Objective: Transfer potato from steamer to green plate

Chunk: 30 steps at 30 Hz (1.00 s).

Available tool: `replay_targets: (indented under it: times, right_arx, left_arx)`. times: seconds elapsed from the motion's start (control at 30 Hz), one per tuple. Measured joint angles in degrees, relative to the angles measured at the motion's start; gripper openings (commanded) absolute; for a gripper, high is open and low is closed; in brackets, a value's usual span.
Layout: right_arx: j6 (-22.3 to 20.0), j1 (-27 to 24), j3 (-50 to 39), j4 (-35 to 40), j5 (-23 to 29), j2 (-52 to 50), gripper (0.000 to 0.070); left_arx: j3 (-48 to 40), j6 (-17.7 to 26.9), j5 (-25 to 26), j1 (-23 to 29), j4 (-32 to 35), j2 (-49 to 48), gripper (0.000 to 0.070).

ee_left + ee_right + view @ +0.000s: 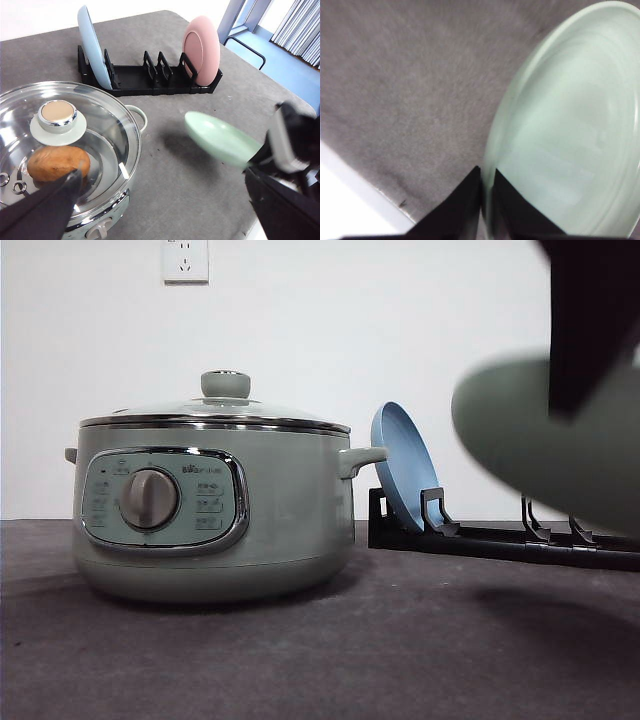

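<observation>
The steamer (215,510) stands on the left of the table with its glass lid (57,114) on. Through the lid the orange-brown potato (58,162) shows, lying inside. My left gripper (162,207) hovers above the steamer's front edge, open, its fingers spread wide with nothing between them. To the right of the steamer, the green plate (560,440) (220,137) (570,125) hangs tilted in the air above the table. My right gripper (487,187) (259,156) (575,400) is shut on its rim.
A black dish rack (150,85) (500,540) stands behind and right of the steamer, with a blue plate (92,47) (400,465) and a pink plate (201,50) upright in it. Grey table (350,660) lies open between steamer and rack. The table's edge (380,192) runs near the right gripper.
</observation>
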Motion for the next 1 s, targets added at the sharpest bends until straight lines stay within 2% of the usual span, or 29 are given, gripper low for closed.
replay_targets:
  times: [0.13,0.37,0.63,0.7,0.87,1.0]
  right_arx:
    - [0.7,1.1,-3.6,4.0,0.0,3.1,0.0001]
    - [0.7,1.5,-4.0,9.4,-0.1,10.0,0.0001]
    - [0.6,2.1,-4.0,10.8,-0.5,17.4,0.0008]
    - [0.7,2.2,-4.0,11.4,-0.8,18.3,0.0061]
    - [0.7,2.7,-4.0,12.4,-3.8,18.8,0.0330]
    - [0.8,1.8,-4.0,12.0,-9.7,18.1,0.0490]
  left_arx:
    - [0.0,0.0,0.0,0.0,0.0,0.6,0.0672]
    - [0.0,0.0,0.0,0.0,0.0,1.1,0.0672]
    - [0.0,0.0,0.0,0.0,-0.2,1.1,0.0672]
    - [0.0,0.0,0.0,0.0,-0.3,1.1,0.0672]
    - [0.0,0.0,0.0,0.0,-0.4,1.1,0.0672]
    - [0.0,0.0,0.0,0.0,-0.7,1.1,0.0672]
